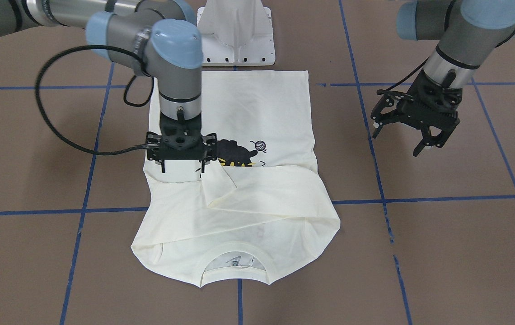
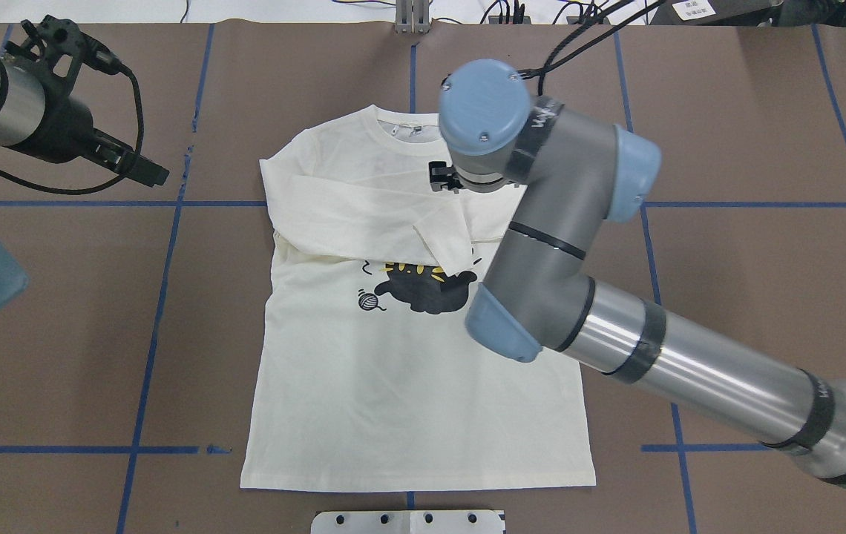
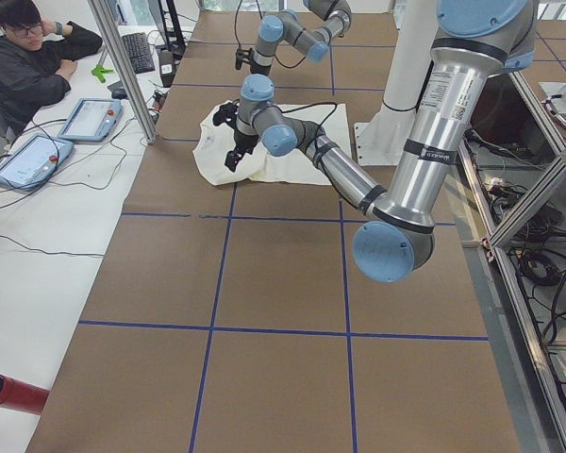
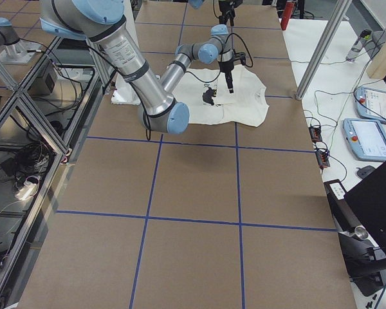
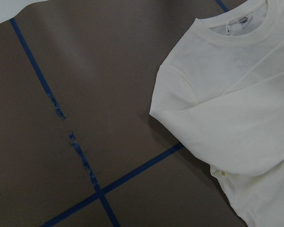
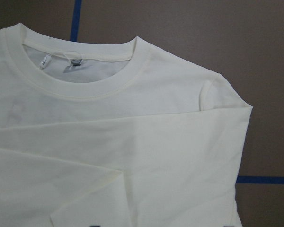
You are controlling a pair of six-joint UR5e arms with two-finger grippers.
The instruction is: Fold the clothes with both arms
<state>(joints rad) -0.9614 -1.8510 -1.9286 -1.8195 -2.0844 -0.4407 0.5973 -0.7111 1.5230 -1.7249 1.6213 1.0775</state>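
The cream shirt (image 1: 262,113) lies flat and front up on the brown table, collar away from the robot, with both sleeves (image 2: 349,208) folded across the chest. The black cat print (image 2: 430,285) shows below the sleeves; the red lettering is hidden. My right gripper (image 1: 183,169) hangs well above the shirt beside a sleeve cuff, fingers apart and holding nothing. In the overhead view only a black bit of it (image 2: 438,176) shows under the wrist. My left gripper (image 1: 397,140) is open and empty, raised over bare table off the shirt's side. The wrist views show the collar (image 6: 80,80) and shoulder (image 5: 189,94).
The white pedestal base (image 1: 237,31) stands at the shirt's hem end. Blue tape lines (image 1: 442,197) grid the brown table. An operator (image 3: 28,57) sits at a side desk with tablets (image 3: 90,118). A red tube (image 3: 9,392) lies at the table's near corner.
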